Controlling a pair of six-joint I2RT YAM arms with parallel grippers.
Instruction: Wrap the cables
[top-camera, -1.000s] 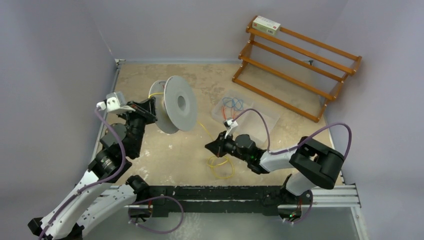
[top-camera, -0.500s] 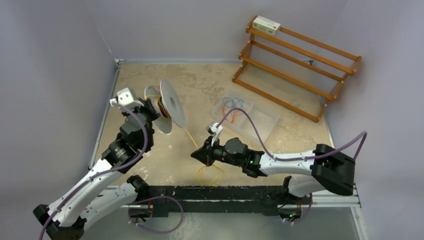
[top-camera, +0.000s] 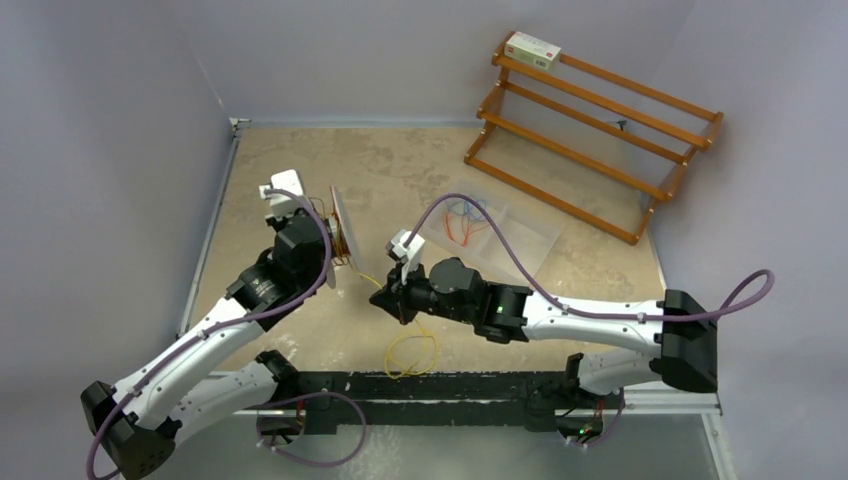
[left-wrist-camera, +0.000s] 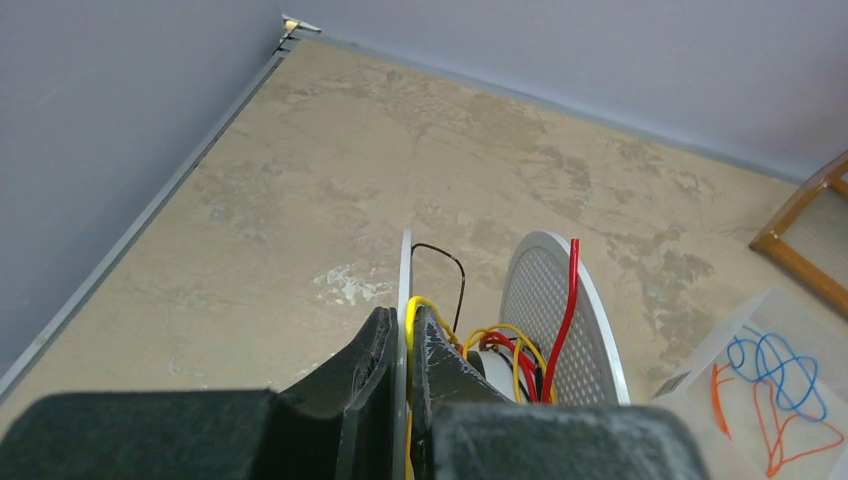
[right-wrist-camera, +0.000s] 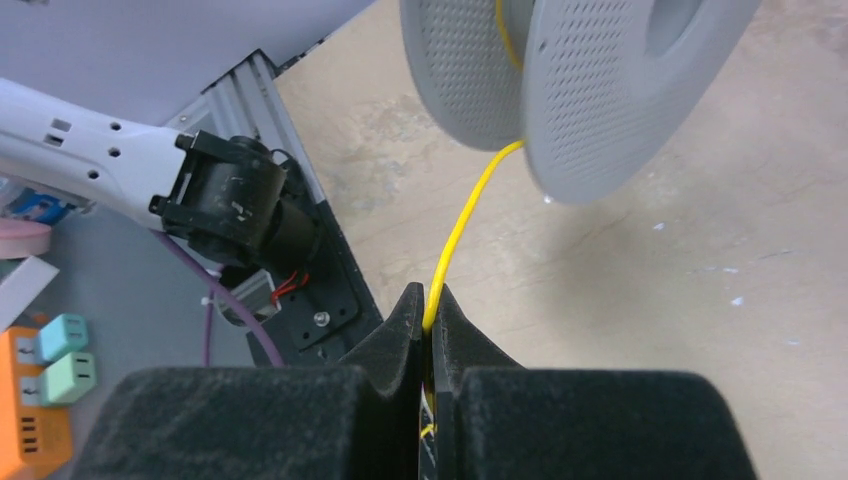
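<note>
The right wrist view shows the right gripper (right-wrist-camera: 428, 312) w/ fingers pressed on the thin bright yellow cable (right-wrist-camera: 468, 208), which runs to the grey perforated plastic spool (right-wrist-camera: 620, 90); the left wrist view shows the left gripper (left-wrist-camera: 403, 325) clamped on a spool flange. From top, a loose cable loop lies on the beige mottled table (top-camera: 430, 165), grey walls (top-camera: 400, 60) around.

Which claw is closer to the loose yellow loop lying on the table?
Right. The right claw sits just beyond the yellow cable loop, pinching its strand; the left claw is farther back-left, clamped on the spool.
</note>
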